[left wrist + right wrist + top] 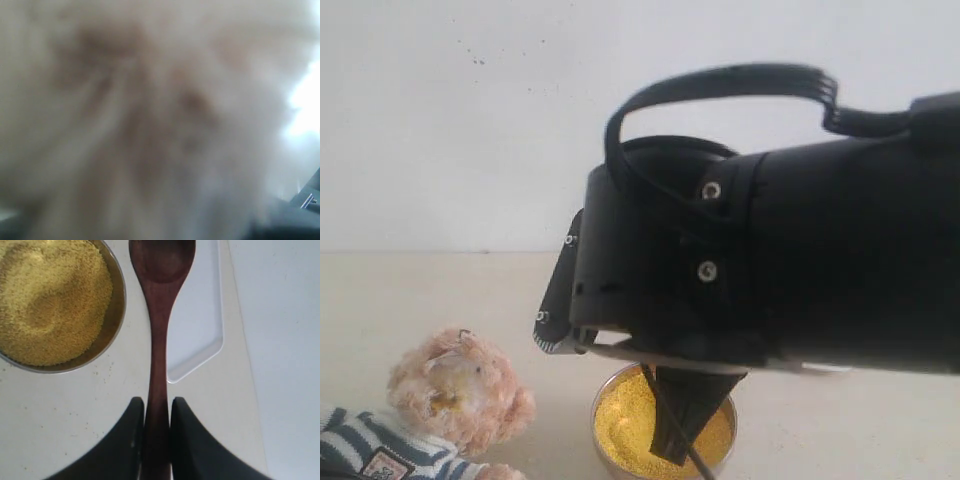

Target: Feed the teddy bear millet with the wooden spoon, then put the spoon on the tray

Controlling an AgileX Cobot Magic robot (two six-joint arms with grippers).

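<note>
Pinching the wooden spoon (159, 330), the right gripper (157, 405) aims it bowl-forward.

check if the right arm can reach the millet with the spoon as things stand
Probably yes: the right end effector grips the wooden spoon, whose empty bowl hangs just beside the millet, with nothing between them.

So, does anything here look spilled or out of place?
Slightly: a few specks dot the table beside the metal bowl of millet, likely stray grains. The teddy bear has a yellowish patch on its muzzle. The wooden spoon in the right gripper looks empty.
</note>
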